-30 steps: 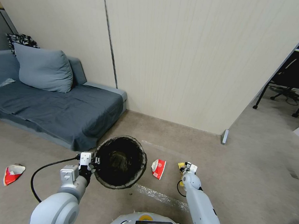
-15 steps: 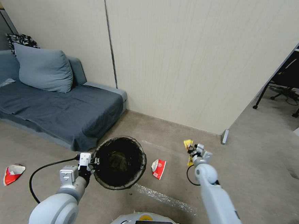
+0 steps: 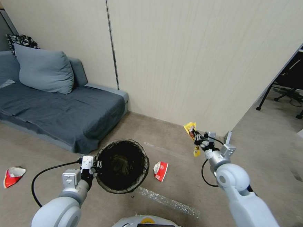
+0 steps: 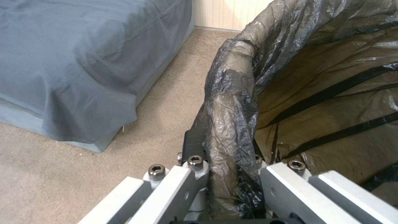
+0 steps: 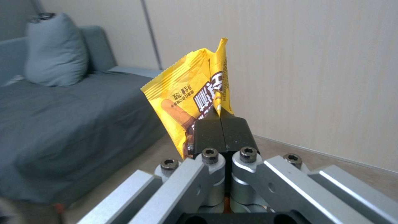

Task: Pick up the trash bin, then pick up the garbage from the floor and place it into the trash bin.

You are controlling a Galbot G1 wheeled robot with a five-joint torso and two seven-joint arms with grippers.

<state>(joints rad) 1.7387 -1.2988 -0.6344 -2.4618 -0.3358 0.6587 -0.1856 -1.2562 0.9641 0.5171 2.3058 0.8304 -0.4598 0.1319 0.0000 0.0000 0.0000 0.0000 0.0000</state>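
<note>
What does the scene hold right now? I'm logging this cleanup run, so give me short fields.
left gripper: shut on trash bin rim, bin held above carpet
right gripper: shut on yellow wrapper, raised, to the bin's right
on the floor: red-and-white wrapper beside bin; another far left
nearby: sofa

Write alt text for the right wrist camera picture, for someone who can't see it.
The right gripper holds a yellow snack wrapper upright, its black jaws shut on the wrapper's middle. Behind it are a grey sofa with a cushion and a pale panelled wall.
</note>
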